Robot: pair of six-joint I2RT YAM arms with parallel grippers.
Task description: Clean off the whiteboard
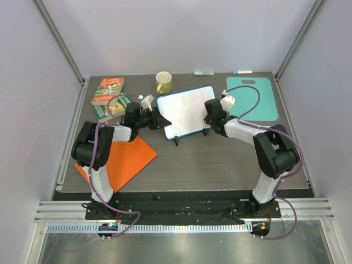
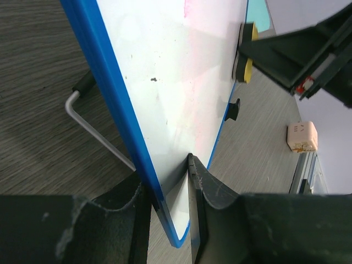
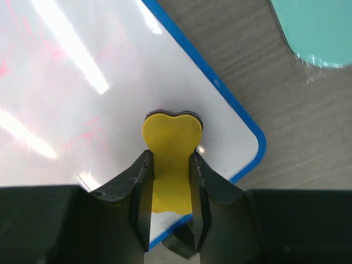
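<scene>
Yellow eraser [image 3: 171, 137] is sitting gripped in your right pincer [image 3: 170, 164], pressing against the whiteboard [image 1: 187, 110]; your left pincer [image 2: 168, 184] is clamping the board's blue-framed edge.

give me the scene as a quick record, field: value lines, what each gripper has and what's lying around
whiteboard: standing on its feet between the two arms
red smears: faint, on the board face
left gripper: shut on the whiteboard's edge
right gripper: shut on the eraser
eraser: yellow, heart-shaped, against the board near a corner
mug: yellow, behind the board
books: far left
folder: orange, flat, near left
cutting board: teal, far right
</scene>
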